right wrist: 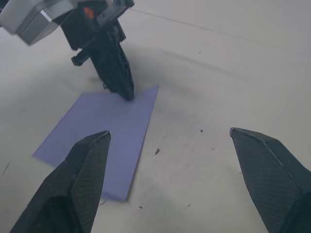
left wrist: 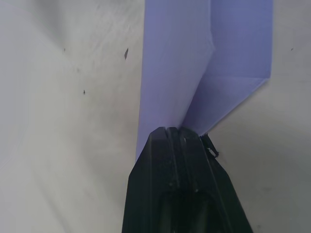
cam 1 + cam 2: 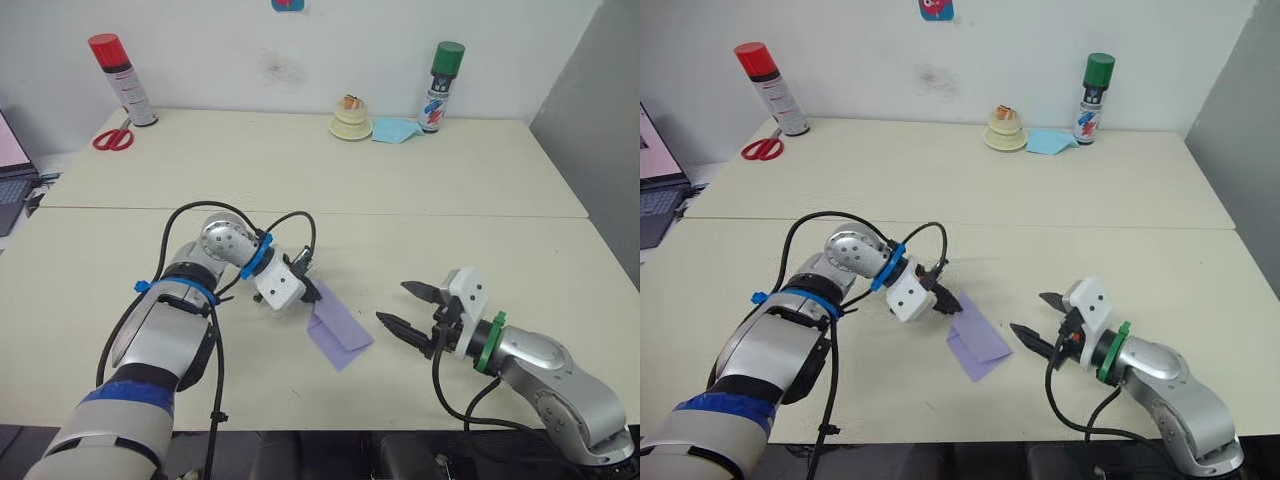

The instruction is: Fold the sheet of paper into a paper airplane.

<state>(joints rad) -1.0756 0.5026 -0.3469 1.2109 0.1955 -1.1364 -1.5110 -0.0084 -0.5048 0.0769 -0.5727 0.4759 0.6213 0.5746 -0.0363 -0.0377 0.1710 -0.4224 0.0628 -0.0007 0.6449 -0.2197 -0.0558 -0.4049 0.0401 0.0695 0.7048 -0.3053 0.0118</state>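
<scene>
The left gripper (image 3: pixel 312 291) pinched the folded sheet of paper (image 3: pixel 338 327) by its corner; the right gripper (image 3: pixel 408 308) waited spread; best press creases flat.

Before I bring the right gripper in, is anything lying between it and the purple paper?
Nothing visible does. The right gripper is open and apart from the sheet of paper, with bare table between them. The left gripper is shut on the paper's far edge, away from that path.
</scene>
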